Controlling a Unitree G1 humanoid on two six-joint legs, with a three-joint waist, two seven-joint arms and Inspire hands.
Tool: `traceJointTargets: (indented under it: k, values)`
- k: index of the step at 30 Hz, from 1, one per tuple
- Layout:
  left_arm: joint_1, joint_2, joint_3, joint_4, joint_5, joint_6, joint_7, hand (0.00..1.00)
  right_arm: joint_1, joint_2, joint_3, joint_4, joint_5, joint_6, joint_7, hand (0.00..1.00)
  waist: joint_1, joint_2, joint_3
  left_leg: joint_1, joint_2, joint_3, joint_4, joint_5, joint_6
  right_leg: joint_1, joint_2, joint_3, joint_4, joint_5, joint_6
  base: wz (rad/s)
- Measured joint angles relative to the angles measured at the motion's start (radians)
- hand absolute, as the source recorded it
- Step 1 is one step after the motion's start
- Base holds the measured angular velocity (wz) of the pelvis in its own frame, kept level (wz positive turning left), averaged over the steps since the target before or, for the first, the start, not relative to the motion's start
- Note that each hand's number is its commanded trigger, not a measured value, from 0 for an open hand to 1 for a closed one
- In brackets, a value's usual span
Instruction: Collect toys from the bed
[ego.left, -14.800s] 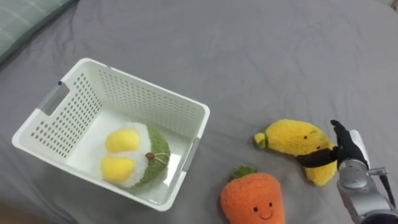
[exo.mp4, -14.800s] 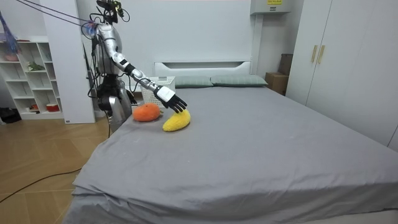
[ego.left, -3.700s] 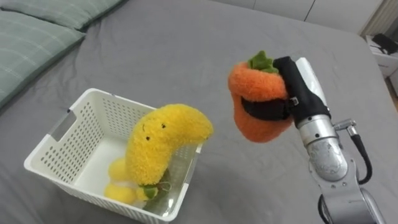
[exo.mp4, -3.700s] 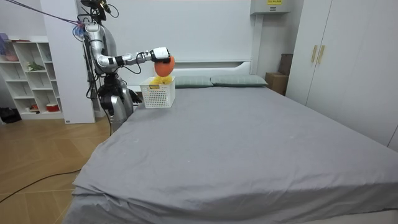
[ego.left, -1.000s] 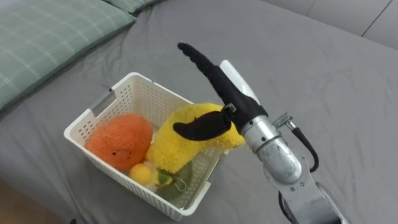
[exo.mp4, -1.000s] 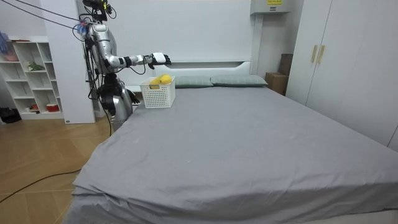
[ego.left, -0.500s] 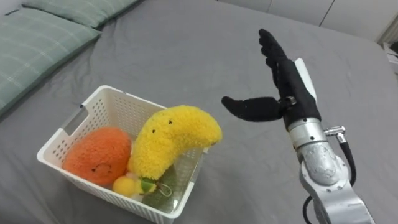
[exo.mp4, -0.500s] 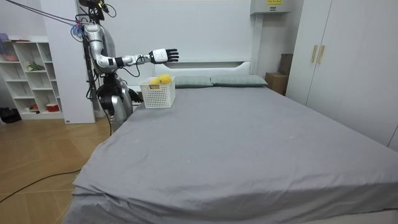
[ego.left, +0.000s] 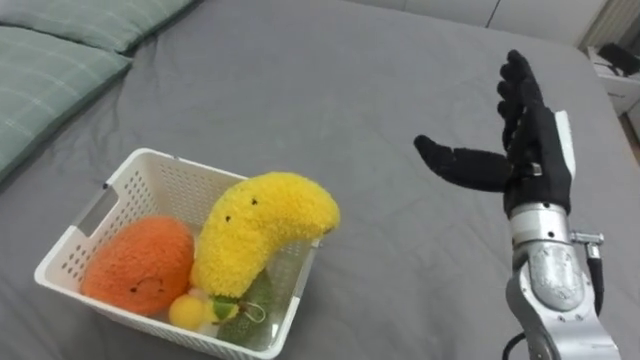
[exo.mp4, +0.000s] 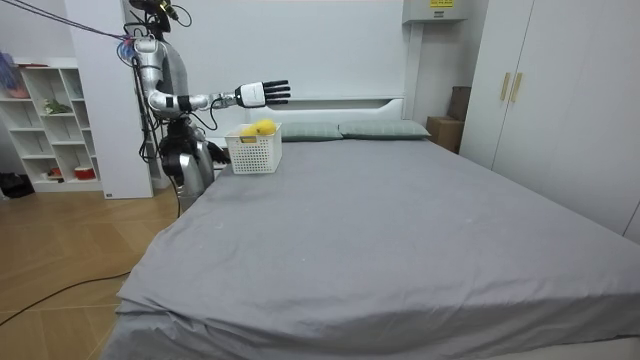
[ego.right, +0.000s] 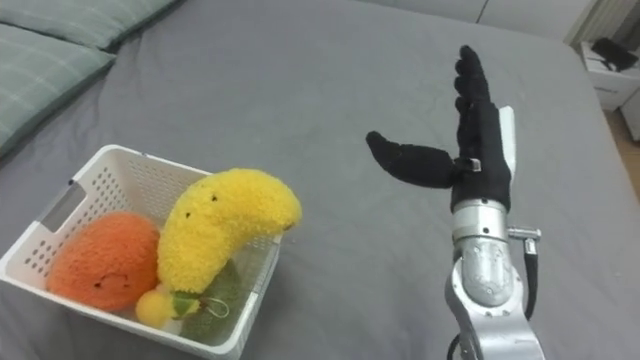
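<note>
A white plastic basket sits on the grey bed at the lower left. Inside it lie an orange carrot plush, a yellow banana plush that sticks up over the rim, and a small yellow-and-green plush under the banana. My right hand is raised over the bed to the right of the basket, open, fingers straight and thumb spread, holding nothing. In the room view the hand is stretched out above the basket.
Green checked pillows lie at the head of the bed, left of the basket. The grey sheet stretches bare to the right. I stand at the bed's corner beside a white shelf unit; wardrobes line the far wall.
My right hand has let go of the carrot plush, which now lies in the basket, and has swung away to the right, lifted with fingers spread. The camera view has shifted slightly.
</note>
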Motion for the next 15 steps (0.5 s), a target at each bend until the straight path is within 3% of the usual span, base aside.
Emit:
traceJointTargets:
  k: [6, 11, 15]
  values:
    - [0.005, -0.006, 0.001, 0.020, -0.030, -0.002, 0.005, 0.00, 0.030, 0.001, -0.075, 0.149, 0.101, -0.003, -0.037, 0.00, -0.024, 0.011, 0.0023, -0.001, 0.004, 0.023, -0.002, -0.001, 0.001, -0.010, 0.003, 0.026, 0.008, 0.000, 0.000, -0.09]
    - [0.007, -0.003, 0.009, 0.020, -0.030, -0.001, 0.006, 0.00, 0.035, 0.001, -0.142, 0.185, 0.331, -0.003, -0.086, 0.00, -0.054, 0.015, 0.0010, -0.002, 0.008, 0.039, -0.005, -0.002, 0.000, -0.023, 0.007, 0.043, 0.013, 0.001, -0.002, -0.13]
    - [0.009, -0.004, 0.008, 0.020, -0.031, 0.000, 0.013, 0.00, 0.063, 0.001, -0.158, 0.210, 0.432, -0.006, -0.110, 0.00, -0.080, 0.015, -0.0001, 0.002, 0.009, 0.042, -0.005, -0.002, -0.001, -0.021, 0.009, 0.051, 0.013, 0.001, -0.002, -0.02]
